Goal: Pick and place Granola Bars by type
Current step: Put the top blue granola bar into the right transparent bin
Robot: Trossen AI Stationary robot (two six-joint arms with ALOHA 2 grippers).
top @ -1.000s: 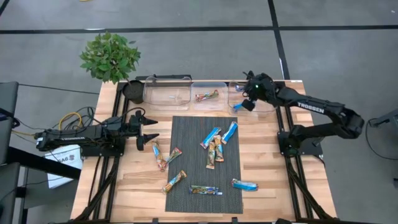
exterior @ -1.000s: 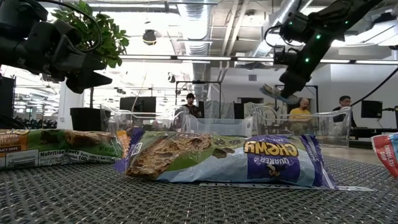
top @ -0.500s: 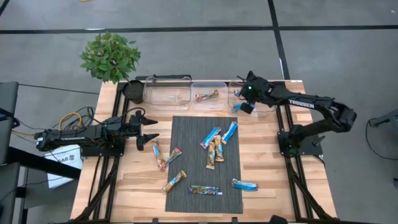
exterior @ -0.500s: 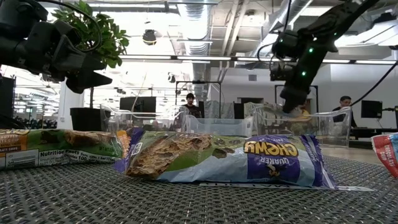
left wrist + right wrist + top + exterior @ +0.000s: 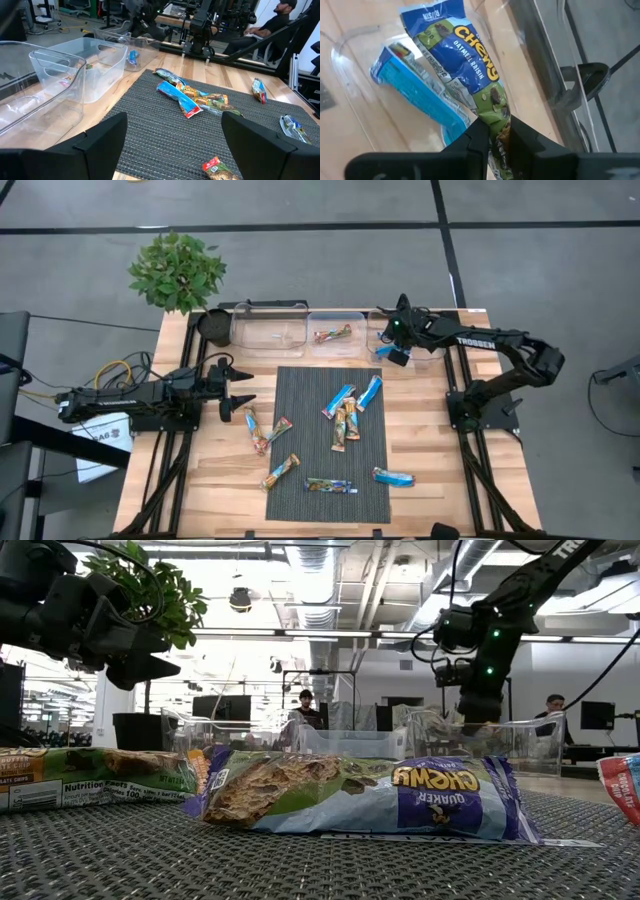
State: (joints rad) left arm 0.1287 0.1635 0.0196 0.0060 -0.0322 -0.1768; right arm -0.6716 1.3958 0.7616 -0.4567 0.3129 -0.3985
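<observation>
Right gripper (image 5: 495, 142) pinched on blue-green granola bar (image 5: 470, 65) inside right clear bin (image 5: 425, 352), light-blue bar (image 5: 417, 92) lying beneath it, left gripper (image 5: 237, 388) spread wide at mat's left edge, remaining bars (image 5: 345, 412) scattered on dark mat (image 5: 310, 440).

We see a wooden table (image 5: 430, 450) carrying a dark woven mat (image 5: 300, 430) at its centre, and three clear plastic bins (image 5: 270, 325) set in a row along the far edge. A potted green plant (image 5: 178, 272) stands at the table's far left corner, just beside the leftmost bin, and yellow cables (image 5: 115, 370) lie off the table's left side. Beyond the table, we note a seated person (image 5: 553, 705) and another person (image 5: 306, 700) in the background room under exposed ceiling ducts (image 5: 310, 570).
</observation>
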